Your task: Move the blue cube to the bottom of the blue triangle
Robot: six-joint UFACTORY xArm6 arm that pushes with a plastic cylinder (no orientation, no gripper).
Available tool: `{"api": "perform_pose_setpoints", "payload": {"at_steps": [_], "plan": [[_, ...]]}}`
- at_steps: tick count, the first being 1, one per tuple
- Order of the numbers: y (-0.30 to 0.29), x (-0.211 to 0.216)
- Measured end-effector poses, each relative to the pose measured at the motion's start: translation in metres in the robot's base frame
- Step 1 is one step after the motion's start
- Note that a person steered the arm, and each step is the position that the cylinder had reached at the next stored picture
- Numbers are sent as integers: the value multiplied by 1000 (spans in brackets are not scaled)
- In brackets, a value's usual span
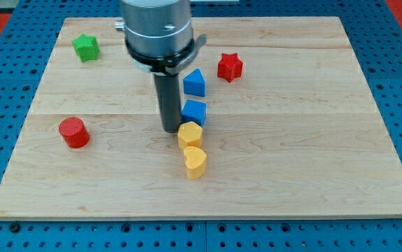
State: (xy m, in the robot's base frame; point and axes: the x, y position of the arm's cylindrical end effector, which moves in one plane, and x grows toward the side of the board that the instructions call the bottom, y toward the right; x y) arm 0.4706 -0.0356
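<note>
tabletop (pixel 313 175): wooden board, carries all blocks
my tip (pixel 170 129): plain rod, no fingers to clench; touching blue cube's left side
blue triangle (pixel 195 82): just above cube
blue cube (pixel 194 112): mid-board, directly below triangle, yellow hexagon (pixel 190 134) just beneath

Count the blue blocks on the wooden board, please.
2. The blue triangle sits above the centre; the blue cube lies just below it, right of my tip. The arm could hide another.
</note>
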Motion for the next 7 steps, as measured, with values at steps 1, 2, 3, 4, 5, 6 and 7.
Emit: {"api": "perform_pose_setpoints", "payload": {"at_steps": [1, 2, 3, 4, 5, 6, 7], "plan": [[25, 0], [28, 2], [44, 2], [46, 2], [91, 2], [121, -4], [110, -15]]}}
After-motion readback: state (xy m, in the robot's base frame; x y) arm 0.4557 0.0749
